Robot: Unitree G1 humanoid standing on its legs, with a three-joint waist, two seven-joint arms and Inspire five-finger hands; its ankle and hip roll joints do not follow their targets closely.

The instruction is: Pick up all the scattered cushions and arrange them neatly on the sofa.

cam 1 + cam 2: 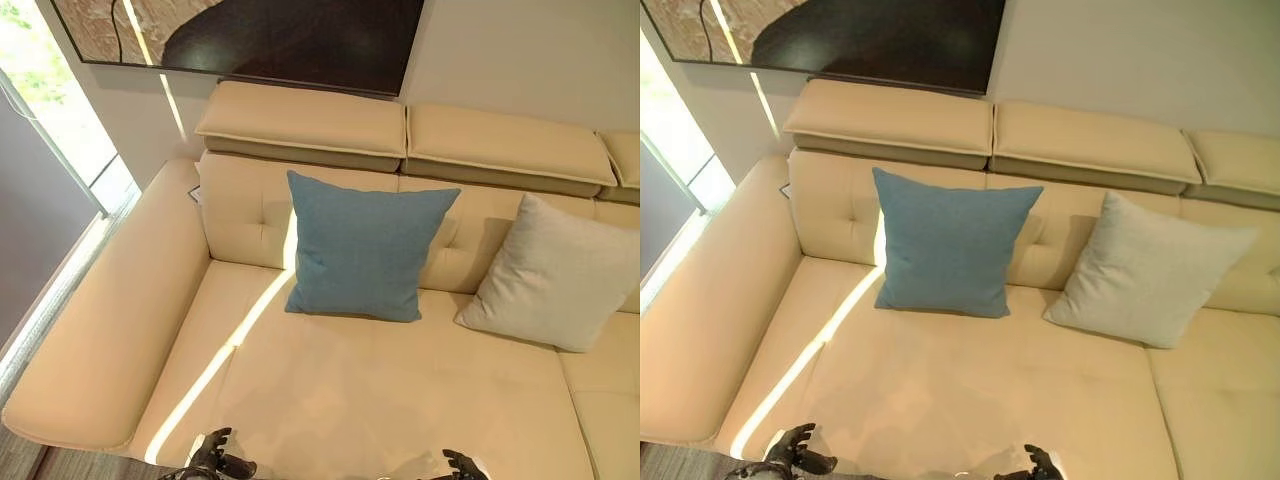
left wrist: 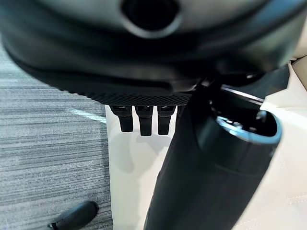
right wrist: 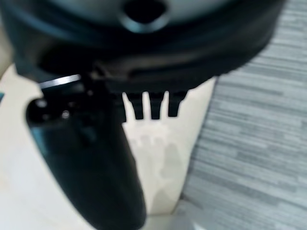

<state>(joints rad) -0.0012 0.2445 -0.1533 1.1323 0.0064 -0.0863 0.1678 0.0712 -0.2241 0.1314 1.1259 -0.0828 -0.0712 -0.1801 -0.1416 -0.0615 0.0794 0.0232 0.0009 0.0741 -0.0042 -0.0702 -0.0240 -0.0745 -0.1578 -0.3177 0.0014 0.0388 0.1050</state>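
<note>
Above the sofa seat, left hand (image 1: 213,456) and right hand (image 1: 462,466) hang empty, fingers (image 2: 143,120) relaxed.

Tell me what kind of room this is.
Most likely a home living room: a cream leather sofa with a blue cushion and a pale grey cushion leaning on its backrest, a large framed picture on the wall above, and a window beside it.

Two cushions, one blue cushion (image 1: 365,250) and one grey cushion (image 1: 556,275).
</note>
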